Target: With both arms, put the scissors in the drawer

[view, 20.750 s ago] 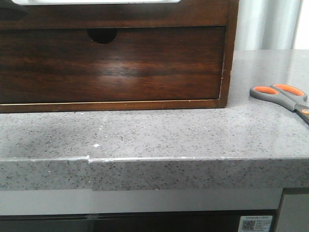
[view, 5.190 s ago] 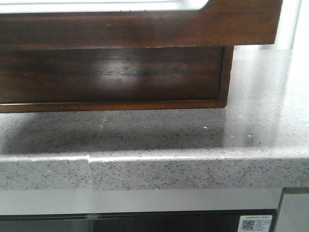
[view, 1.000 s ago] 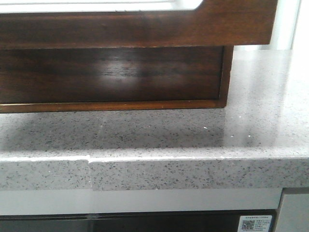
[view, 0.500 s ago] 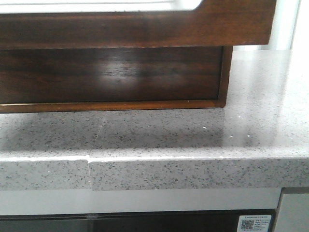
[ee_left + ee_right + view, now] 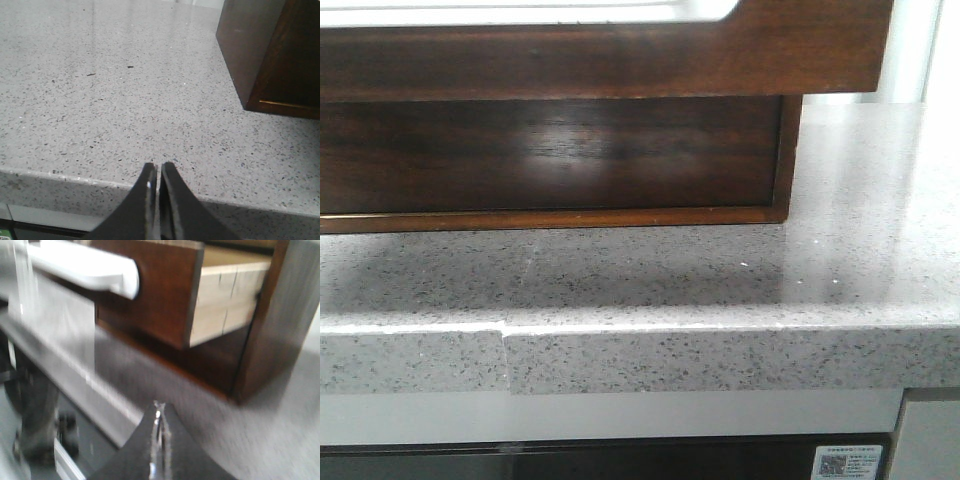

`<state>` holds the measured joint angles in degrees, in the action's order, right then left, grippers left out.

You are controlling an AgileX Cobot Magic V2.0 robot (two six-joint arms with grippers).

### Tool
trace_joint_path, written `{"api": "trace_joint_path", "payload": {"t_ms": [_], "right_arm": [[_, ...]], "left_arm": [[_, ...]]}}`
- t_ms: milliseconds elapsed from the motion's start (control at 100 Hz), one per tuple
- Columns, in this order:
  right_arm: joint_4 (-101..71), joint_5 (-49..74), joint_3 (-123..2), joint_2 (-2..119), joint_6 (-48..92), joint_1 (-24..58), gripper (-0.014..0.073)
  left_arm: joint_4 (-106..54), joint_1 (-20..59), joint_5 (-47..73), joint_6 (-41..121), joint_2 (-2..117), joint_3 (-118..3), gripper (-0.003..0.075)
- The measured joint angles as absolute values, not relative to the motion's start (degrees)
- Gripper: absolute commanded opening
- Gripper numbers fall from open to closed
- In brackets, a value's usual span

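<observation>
1. In the front view the drawer (image 5: 610, 55) is pulled out of the wooden box (image 5: 560, 160), its dark glossy front overhanging the table (image 5: 720, 280) from about 9 o'clock to 3 o'clock across the upper part of the picture.
2. The right wrist view shows the drawer from the side: dark front, pale wooden side wall (image 5: 225, 295), part of the pale inside visible.
3. The scissors show in none of the three views; what lies deeper in the drawer cannot be seen.
4. The left gripper (image 5: 156, 172) hangs over the table's front edge, its jaws pressed together with nothing between them, the box's corner (image 5: 270, 55) at about 2 o'clock from it.
5. The right gripper (image 5: 159, 412) has its jaws clenched and empty, with the drawer at about 12 o'clock; this picture is blurred.
</observation>
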<state>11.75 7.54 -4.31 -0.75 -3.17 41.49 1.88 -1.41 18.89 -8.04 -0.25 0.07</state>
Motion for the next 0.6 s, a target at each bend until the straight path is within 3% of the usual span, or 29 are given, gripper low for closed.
{"api": "trace_joint_path", "payload": {"t_ms": [100, 250, 600], "right_arm": [[7.95, -4.05, 0.44, -0.75, -3.17, 37.79, -0.0061], [2.95, -9.04, 0.59, -0.75, -3.19, 30.10, -0.0061], [1.27, 8.95, 0.59, -0.75, -3.30, 5.71, -0.0061]], "left_arm": [[1.88, -1.41, 18.89, -8.04, -0.25, 0.07, -0.0022], [1.88, -1.41, 18.89, -8.04, -0.25, 0.07, -0.0022], [1.88, -1.41, 18.89, -8.04, -0.25, 0.07, -0.0022]]}}
